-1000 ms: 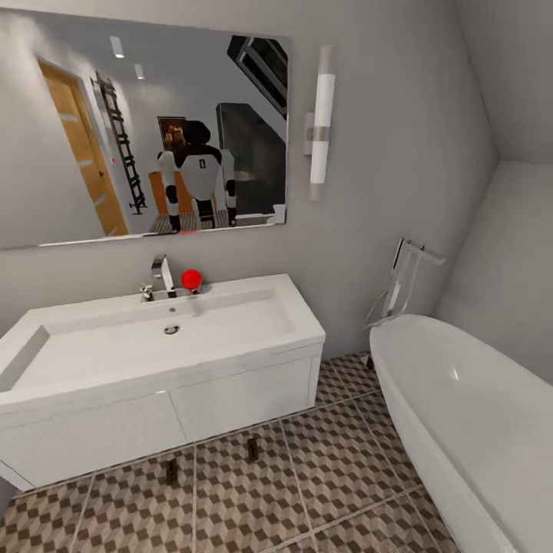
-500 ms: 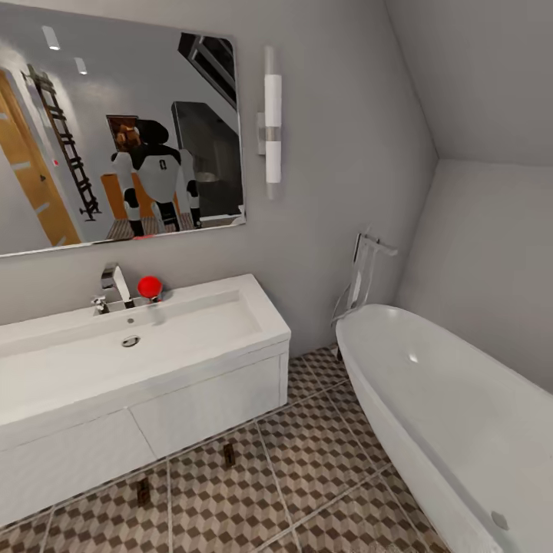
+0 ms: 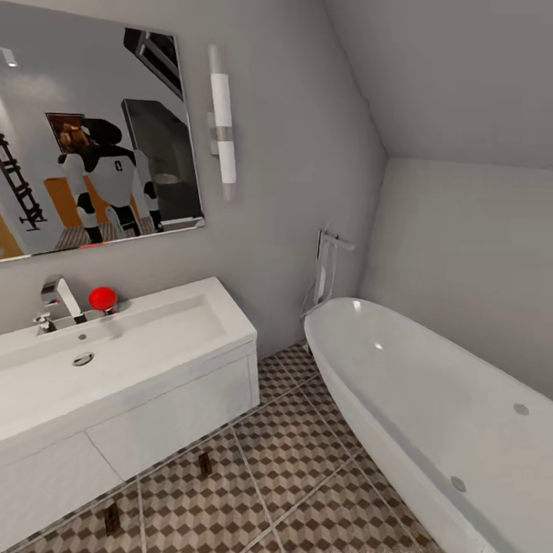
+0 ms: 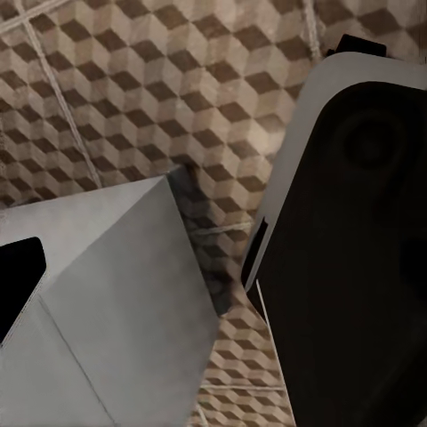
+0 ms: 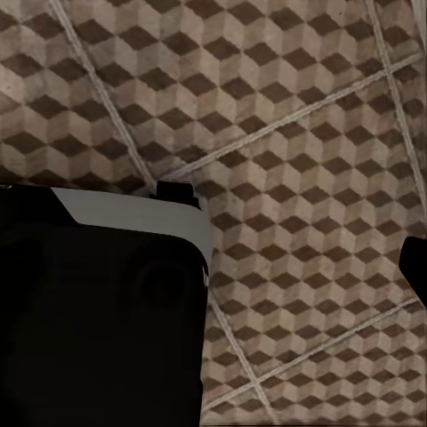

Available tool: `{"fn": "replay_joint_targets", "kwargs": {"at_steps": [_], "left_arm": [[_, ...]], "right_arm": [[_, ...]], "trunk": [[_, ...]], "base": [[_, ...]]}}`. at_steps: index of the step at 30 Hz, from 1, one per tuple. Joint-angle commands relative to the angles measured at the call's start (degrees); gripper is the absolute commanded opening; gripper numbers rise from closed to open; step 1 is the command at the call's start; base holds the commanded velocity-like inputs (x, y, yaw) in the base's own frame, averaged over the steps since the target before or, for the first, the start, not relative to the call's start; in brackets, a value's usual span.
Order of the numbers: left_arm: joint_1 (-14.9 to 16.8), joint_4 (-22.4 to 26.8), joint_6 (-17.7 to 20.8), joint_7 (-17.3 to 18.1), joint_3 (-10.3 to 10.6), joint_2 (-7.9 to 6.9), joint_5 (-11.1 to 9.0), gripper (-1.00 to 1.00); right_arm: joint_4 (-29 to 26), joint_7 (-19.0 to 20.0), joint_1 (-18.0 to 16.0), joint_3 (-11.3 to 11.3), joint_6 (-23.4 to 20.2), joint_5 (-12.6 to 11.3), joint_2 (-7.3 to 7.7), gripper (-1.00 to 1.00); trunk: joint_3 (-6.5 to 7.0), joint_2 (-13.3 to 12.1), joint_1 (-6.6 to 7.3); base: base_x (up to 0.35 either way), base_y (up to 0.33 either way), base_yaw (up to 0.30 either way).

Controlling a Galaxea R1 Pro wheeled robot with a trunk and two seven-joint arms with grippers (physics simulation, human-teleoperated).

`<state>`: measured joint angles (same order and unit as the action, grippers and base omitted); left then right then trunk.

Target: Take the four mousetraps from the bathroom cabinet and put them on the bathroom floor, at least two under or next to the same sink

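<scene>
Two mousetraps lie on the patterned bathroom floor [image 3: 296, 453] in the head view. One mousetrap [image 3: 204, 464] sits just in front of the white vanity. The other mousetrap [image 3: 112, 518] lies further left, at the vanity's foot. Above them is the wide white sink [image 3: 153, 338] with its chrome tap [image 3: 58, 296]. In the left wrist view a dark fingertip [image 4: 18, 285] shows at the picture's edge over the white vanity. The right wrist view has a dark fingertip [image 5: 416, 265] at its edge too. Nothing is held between the fingers in either view.
A white oval bathtub [image 3: 430, 399] fills the right side, with a chrome filler [image 3: 329, 265] at its head. A red object [image 3: 101, 298] stands by the tap. The mirror [image 3: 92, 146] reflects my body. A strip of tiled floor runs between vanity and tub.
The whole head view has swung to the right, so sink, mirror and mousetraps sit further left in the picture and more bathtub shows. The things themselves have not moved.
</scene>
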<state>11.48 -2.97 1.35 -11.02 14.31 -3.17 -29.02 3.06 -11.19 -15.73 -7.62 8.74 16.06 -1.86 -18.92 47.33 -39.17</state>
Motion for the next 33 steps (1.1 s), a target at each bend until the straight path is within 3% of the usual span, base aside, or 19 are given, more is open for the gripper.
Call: {"fn": "replay_joint_targets", "kwargs": {"at_steps": [1, 33], "left_arm": [[0.0, 0.0, 0.1, -0.1, 0.5, 0.01, -0.4, 1.00], [0.0, 0.0, 0.1, -0.1, 0.5, 0.01, -0.4, 1.00]], "right_arm": [[0.3, -0.3, -0.1, -0.5, 0.4, 0.6, -0.02, 1.00], [0.3, -0.3, -0.1, -0.5, 0.3, 0.6, -0.12, 1.00]], "trunk": [[-0.07, 0.1, -0.01], [-0.07, 0.1, -0.01]], "base": [[0.000, 0.000, -0.300], [0.000, 0.000, -0.287]]}}
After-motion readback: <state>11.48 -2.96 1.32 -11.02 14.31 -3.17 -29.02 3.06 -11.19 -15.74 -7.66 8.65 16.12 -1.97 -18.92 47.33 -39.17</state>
